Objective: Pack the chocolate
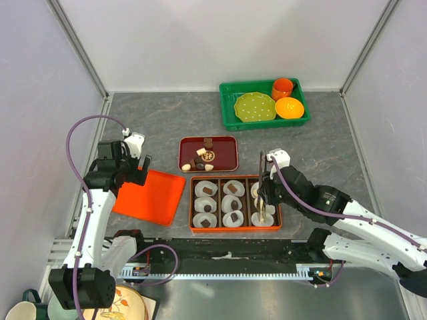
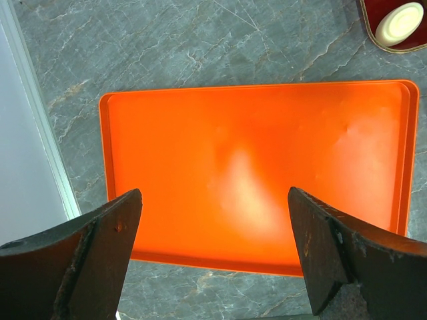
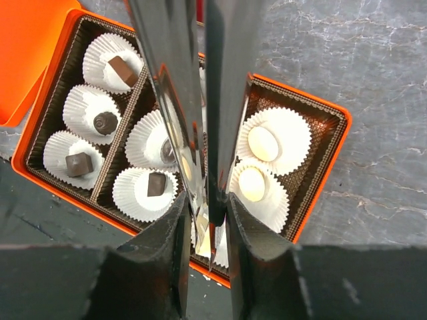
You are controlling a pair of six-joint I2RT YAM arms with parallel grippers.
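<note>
The orange box holds white paper cups. Dark chocolate pieces lie in its left and middle cups, cream-white ovals in the right ones. More chocolate sits on a dark red dish, and one white oval shows in the left wrist view. My right gripper is shut on shiny metal tongs, whose tips hang over the box's right column. My left gripper hovers open over the orange lid, holding nothing.
A green tray at the back right carries a green plate, an orange cup and an orange bowl. Grey walls enclose the table on three sides. A black rail runs along the near edge.
</note>
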